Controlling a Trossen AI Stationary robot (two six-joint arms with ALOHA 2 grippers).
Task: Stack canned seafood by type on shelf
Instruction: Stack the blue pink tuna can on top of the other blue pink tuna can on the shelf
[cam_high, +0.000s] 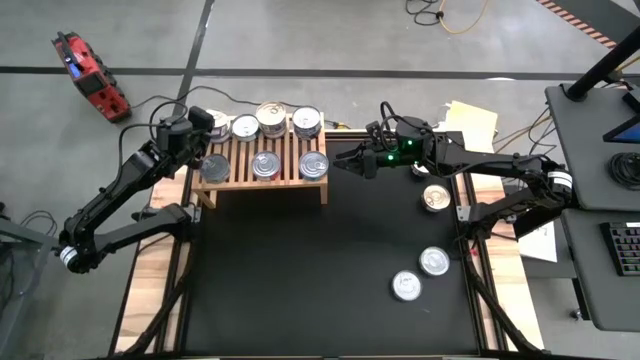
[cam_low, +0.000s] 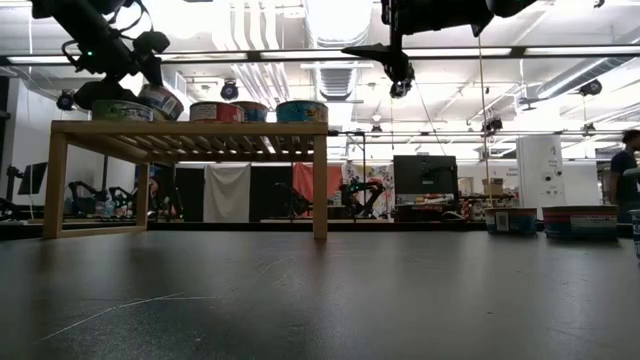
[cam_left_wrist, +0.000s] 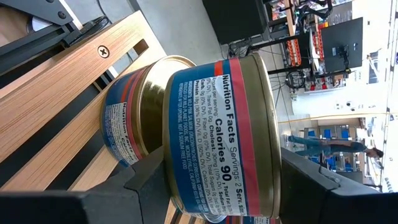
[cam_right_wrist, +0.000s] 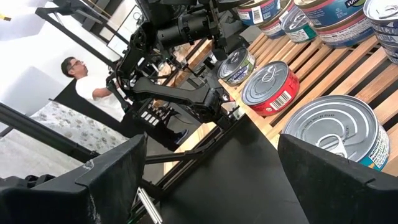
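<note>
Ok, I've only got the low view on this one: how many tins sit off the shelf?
Observer: Three round silver-lidded tins lie on the black mat, on the right arm's side.
Operator: Is the right arm carrying one?
Observer: No, the right fingers are open and empty, beside the light-wood slatted shelf's right end.
Operator: And the left?
Observer: The left fingers clamp a blue-and-red labelled gold tin over the shelf's left back.

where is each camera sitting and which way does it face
High: overhead, straight down on shelf, both arms.
Low: table height, level across to the shelf; arms enter from above.
Left wrist: past left pincer, clamped on a can.
Right wrist: past open right pincer toward the shelf.
All four share the shelf.
</note>
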